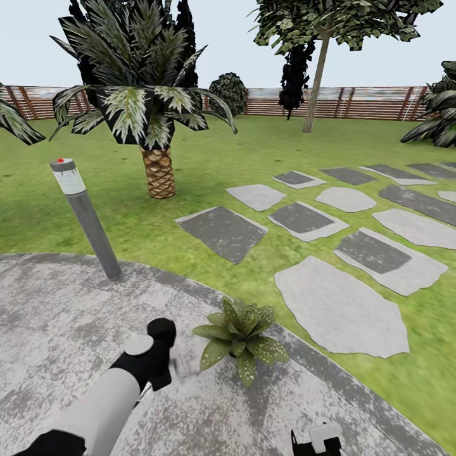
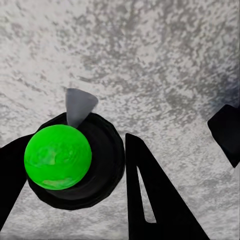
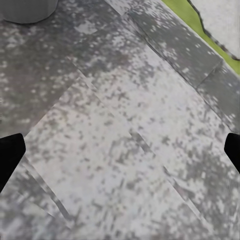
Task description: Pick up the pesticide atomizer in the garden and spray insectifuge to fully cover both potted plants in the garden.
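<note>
In the left wrist view, the pesticide atomizer (image 2: 102, 160) is seen end-on: a dark round base, a grey cone-shaped tip and a bright green ball on it. My left gripper (image 2: 75, 145) is shut on it, a black finger (image 2: 150, 200) pressing each side. In the head view my left gripper (image 1: 163, 361) hangs low over the grey patio (image 1: 57, 316), just left of a potted plant (image 1: 240, 339) with speckled green leaves. At the lower edge of that view, near the plant, my right gripper (image 1: 316, 440) is open, and it (image 3: 120, 150) holds nothing over the paving.
A grey lamp post (image 1: 85, 218) leans at the patio's rim to the left. Behind it stands a palm (image 1: 149, 114). Stepping stones (image 1: 339, 310) cross the lawn on the right. A wooden fence (image 1: 354, 101) closes the far side. A grey pot's edge (image 3: 25, 10) shows in the right wrist view.
</note>
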Controlling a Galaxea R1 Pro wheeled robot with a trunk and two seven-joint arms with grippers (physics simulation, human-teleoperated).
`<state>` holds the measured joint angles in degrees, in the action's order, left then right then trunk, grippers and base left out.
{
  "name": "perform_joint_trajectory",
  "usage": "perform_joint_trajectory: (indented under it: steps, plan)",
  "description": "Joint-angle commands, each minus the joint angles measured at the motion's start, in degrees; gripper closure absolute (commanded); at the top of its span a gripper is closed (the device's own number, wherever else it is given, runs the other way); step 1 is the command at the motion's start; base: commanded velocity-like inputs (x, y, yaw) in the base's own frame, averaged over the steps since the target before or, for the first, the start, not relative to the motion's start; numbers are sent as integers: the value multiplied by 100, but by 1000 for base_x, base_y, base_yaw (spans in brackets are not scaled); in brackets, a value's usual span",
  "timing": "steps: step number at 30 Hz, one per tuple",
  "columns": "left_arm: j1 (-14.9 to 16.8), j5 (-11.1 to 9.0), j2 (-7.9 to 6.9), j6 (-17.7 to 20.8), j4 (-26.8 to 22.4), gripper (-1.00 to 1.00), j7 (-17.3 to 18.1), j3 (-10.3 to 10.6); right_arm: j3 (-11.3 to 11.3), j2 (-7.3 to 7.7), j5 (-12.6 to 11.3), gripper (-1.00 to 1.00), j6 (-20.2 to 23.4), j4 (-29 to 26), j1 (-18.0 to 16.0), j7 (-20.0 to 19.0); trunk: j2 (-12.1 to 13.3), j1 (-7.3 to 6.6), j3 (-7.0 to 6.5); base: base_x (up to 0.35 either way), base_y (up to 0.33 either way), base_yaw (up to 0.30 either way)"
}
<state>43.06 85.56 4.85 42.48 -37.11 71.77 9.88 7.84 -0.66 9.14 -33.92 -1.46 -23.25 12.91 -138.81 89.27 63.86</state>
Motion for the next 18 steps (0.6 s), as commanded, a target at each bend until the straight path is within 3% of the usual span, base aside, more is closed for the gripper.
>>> perform_joint_trajectory:
  steps: [1, 7, 18]
  plan:
    - [16, 30, -1, 60, -15, 100, 50, -70, 35, -10, 38, -100, -1, 6, -4, 57, -2, -1, 5, 0, 0, 0]
    - [111, 48, 2, 110, -24, 100, 71, -312, 35, -23, 36, -100, -1, 6, -4, 46, -2, -1, 5, 0, 0, -39]
    - [71, 56, 7, 110, -25, 100, 47, -326, 34, -8, 36, -100, -1, 6, -4, 54, -2, -1, 5, 1, 4, -254]
